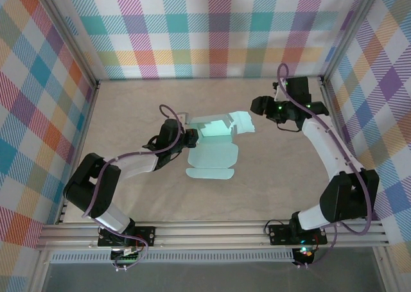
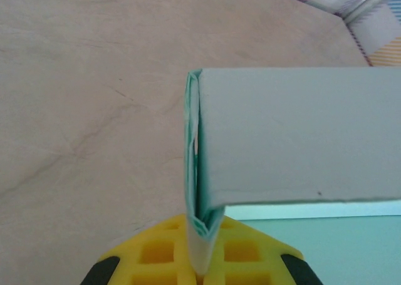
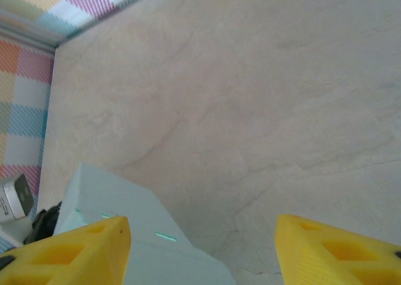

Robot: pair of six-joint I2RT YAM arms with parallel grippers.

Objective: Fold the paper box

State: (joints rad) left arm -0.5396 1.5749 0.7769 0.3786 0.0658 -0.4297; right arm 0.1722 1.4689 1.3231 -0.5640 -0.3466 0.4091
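At left pincer (image 2: 202, 269): clamps shut on a doubled, upright edge of the paper box (image 2: 294, 134), yellow jaws pressed together on the card. At right pincer (image 3: 200, 260): stands open, holds nothing; hovers just beside the box's right end, perhaps touching, hard to tell. On the table (image 1: 128, 106), near the middle: partly folded, walls raised toward the back, flat scalloped flap toward the arms.
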